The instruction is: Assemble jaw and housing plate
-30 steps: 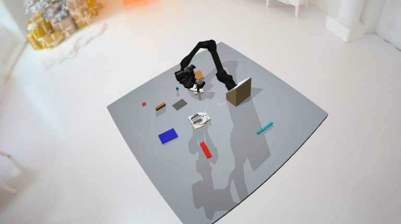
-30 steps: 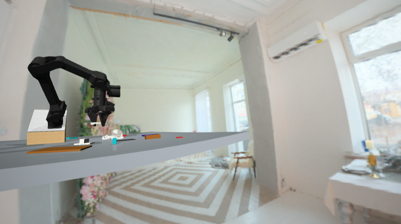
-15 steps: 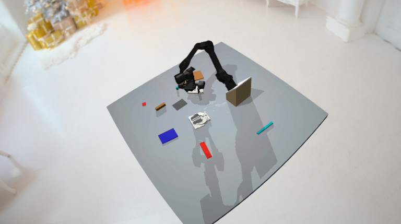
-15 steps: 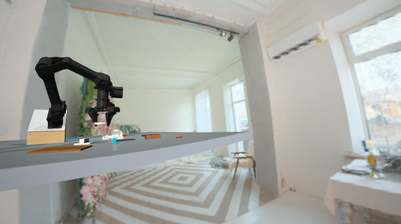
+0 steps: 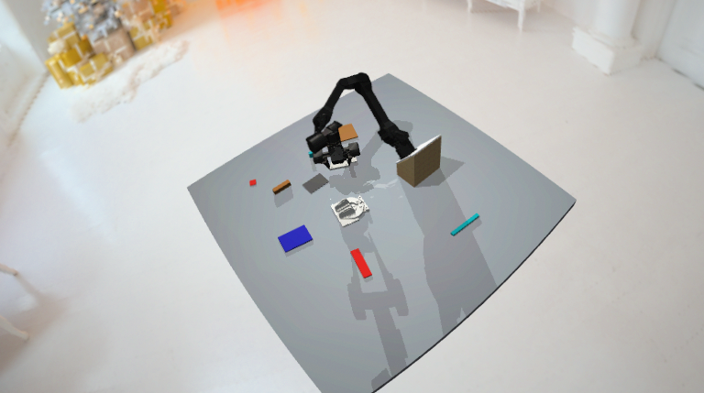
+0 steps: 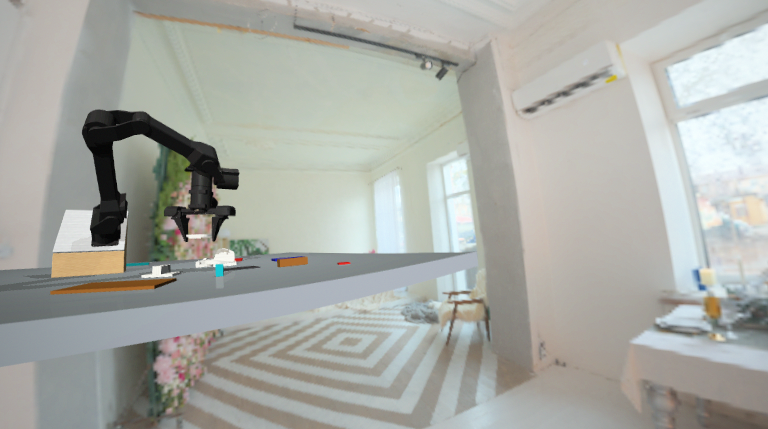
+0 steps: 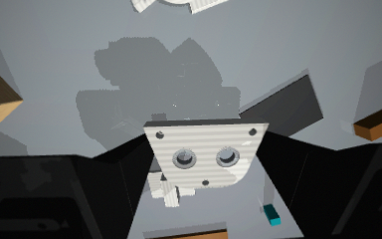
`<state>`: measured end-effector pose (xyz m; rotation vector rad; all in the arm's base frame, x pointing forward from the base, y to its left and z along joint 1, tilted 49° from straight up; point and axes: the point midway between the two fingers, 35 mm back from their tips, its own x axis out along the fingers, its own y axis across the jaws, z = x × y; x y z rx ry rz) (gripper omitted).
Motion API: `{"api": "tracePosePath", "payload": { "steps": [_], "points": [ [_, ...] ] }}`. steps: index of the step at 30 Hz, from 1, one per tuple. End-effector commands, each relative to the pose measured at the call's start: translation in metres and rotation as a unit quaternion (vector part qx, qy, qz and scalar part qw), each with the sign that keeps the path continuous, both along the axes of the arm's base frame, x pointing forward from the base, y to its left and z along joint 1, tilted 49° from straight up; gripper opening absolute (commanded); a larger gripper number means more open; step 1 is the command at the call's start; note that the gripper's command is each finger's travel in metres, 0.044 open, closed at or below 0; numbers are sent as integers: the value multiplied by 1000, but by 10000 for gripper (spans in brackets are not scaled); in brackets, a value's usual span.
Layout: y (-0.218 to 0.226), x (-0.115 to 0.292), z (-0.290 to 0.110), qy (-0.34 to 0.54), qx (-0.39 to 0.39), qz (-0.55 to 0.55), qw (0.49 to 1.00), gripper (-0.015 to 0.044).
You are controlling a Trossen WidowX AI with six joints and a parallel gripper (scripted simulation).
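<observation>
The white housing plate (image 5: 339,164) (image 6: 196,236) (image 7: 206,144) has two large round holes and three small ones. My gripper (image 5: 341,163) (image 6: 200,237) (image 7: 203,134) is shut on its two side edges and holds it roughly level, well above the table. The white base assembly (image 5: 350,210) (image 6: 218,259) lies on the table, away from the gripper; only its edge (image 7: 208,4) shows at the top of the wrist view. Its jaws, pins and gear teeth are too small to make out. A separate small white stepped part (image 6: 161,271) (image 7: 170,194) stands on the table, partly behind the plate in the wrist view.
An orange panel (image 5: 348,132) (image 6: 113,286) and a small teal block (image 6: 219,269) (image 7: 272,215) lie near the gripper side. A dark grey plate (image 5: 315,182) (image 7: 288,107), a brown block (image 5: 280,186), a blue plate (image 5: 294,238) and a red bar (image 5: 361,263) lie around the assembly. A wooden box (image 5: 420,166) stands by the arm's base.
</observation>
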<state>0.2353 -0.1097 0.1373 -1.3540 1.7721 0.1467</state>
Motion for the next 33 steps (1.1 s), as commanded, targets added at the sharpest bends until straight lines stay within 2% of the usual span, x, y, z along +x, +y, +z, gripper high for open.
{"api": "tracePosePath", "payload": {
  "steps": [1, 17, 33],
  "points": [
    [5, 6, -4, 28, 3, 30, 999, 351],
    [21, 21, -22, 143, 7, 138, 980, 351],
    [38, 33, -41, 255, 9, 242, 936, 351]
  ]
}}
